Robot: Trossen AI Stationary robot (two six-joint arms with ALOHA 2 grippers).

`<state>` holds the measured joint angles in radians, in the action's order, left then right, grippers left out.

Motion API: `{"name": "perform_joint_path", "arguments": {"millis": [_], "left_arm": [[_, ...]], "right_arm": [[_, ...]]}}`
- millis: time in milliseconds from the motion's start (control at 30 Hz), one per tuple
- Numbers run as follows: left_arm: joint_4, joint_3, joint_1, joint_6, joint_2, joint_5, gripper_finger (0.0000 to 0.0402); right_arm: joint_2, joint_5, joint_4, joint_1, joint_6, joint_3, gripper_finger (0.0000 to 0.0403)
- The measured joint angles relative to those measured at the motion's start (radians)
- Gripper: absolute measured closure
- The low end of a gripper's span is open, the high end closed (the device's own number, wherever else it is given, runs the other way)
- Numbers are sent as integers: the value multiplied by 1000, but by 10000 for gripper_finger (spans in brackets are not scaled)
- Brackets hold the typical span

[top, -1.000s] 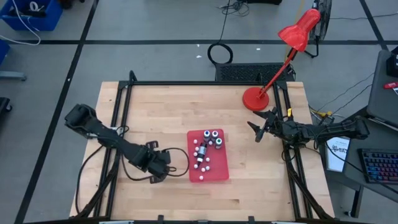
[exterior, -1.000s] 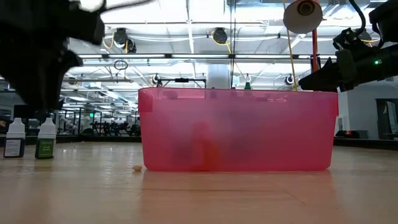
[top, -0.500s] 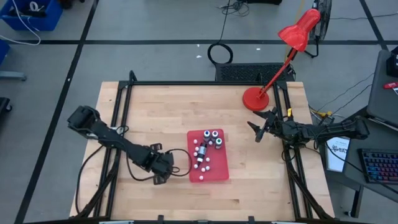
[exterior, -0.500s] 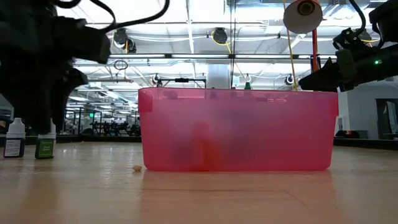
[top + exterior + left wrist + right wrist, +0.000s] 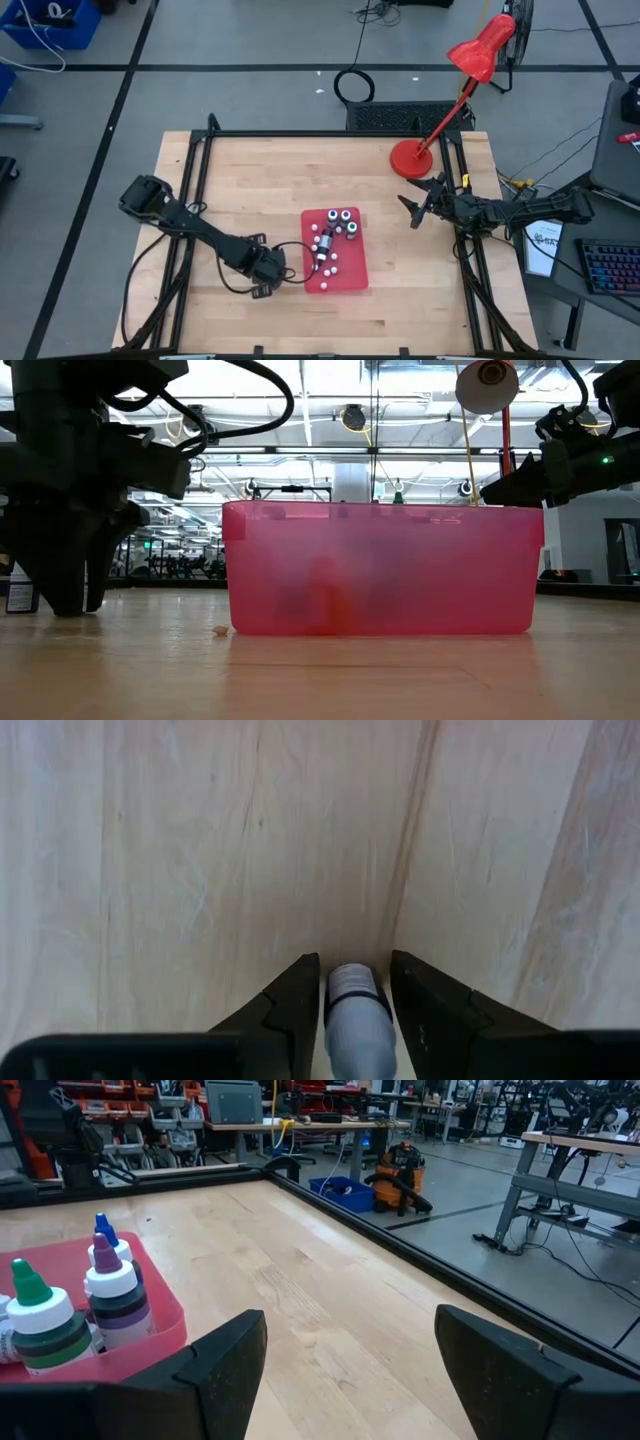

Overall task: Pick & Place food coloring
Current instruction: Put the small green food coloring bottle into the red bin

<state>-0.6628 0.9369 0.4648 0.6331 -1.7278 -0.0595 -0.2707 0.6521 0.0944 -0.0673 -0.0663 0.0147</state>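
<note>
The left gripper (image 5: 268,272) is hanging low just beside the tray (image 5: 352,280), its jaws part open around a small bottle (image 5: 356,1020), probably to carry it over the rim. More bottles (image 5: 338,220) and whitish pieces (image 5: 330,266) are lying in the tray. The right gripper (image 5: 418,207) is waiting near the tray's far side, jaws spread, out of the way.

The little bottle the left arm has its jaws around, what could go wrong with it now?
The left gripper has yet to close its two fingers on the bottle, so it might slip or twist out. The red tray already holds standing bottles and small white pieces; setting this one in could knock them over. The right gripper waits open, far off.
</note>
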Motion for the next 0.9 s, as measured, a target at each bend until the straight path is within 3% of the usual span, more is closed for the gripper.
{"name": "perform_joint_path", "arguments": {"millis": [433, 900], "left_arm": [[-25, -1, 2, 30, 4, 64, 270], [-18, -2, 2, 26, 4, 43, 273]], "right_arm": [[0, 0, 0, 0, 0, 0, 124], [0, 0, 0, 0, 0, 0, 124]]}}
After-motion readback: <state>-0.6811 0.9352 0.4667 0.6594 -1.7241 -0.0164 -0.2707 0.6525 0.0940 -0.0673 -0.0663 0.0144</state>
